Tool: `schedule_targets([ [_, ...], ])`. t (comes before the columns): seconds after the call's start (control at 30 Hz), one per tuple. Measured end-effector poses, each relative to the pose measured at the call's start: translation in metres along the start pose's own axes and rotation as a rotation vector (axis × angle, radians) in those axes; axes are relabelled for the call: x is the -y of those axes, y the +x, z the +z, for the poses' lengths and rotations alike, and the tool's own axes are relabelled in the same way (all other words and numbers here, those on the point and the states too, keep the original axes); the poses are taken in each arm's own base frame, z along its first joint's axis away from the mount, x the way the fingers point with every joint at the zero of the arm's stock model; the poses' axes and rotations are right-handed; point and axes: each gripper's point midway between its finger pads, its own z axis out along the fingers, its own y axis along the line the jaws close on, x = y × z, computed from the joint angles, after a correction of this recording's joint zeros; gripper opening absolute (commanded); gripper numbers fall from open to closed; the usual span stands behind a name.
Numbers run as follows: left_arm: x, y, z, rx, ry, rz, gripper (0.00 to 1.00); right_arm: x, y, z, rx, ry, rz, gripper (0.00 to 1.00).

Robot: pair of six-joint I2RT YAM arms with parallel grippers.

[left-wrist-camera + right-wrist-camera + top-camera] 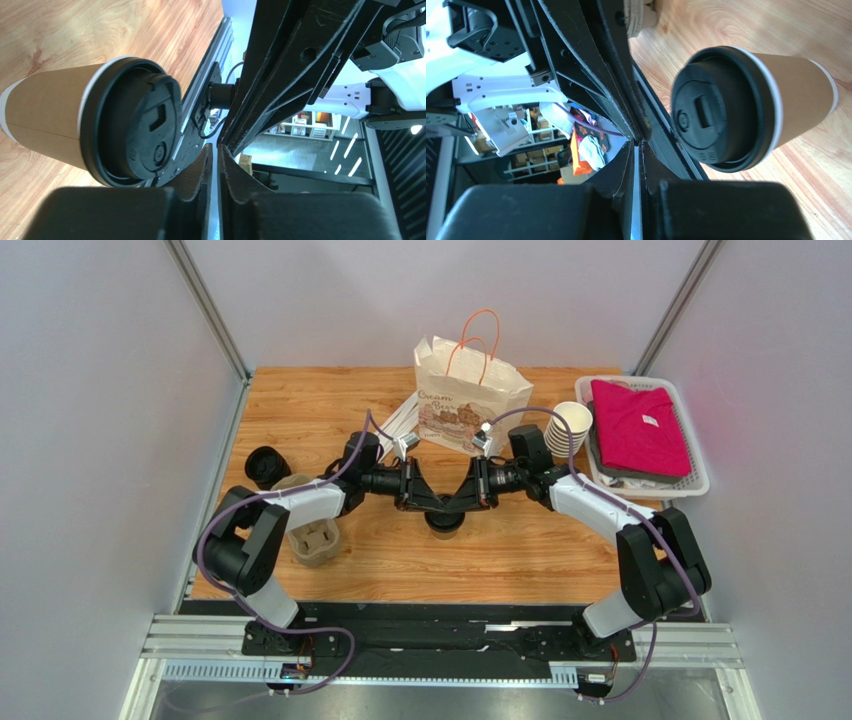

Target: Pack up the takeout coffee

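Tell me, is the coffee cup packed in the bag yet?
Not yet. Done: nothing visible; the white paper bag with orange handles stands apart at the back. In hand: nothing; the small brown paper cup with a black lid stands on the wooden table beside the shut left gripper and right gripper, outside both. Left: grasp it, bag it.

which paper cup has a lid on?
The lone tan kraft paper cup, mid-table, capped by a round black lid; the stacked white cups are open-topped.
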Motion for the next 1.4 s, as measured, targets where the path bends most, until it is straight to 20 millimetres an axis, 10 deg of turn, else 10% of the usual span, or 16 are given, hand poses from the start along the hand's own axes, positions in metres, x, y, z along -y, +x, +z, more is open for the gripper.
schedule_targets([
  [0.43,-0.037,0.002,0.012,-0.059,-0.053,-0.11,0.0,0.042,0.004,0.011,-0.037,0.039,0.093,0.01],
  [1.4,-0.048,-0.006,0.007,-0.11,-0.054,-0.103,0.0,0.058,0.0,0.009,-0.12,-0.07,0.127,0.0],
])
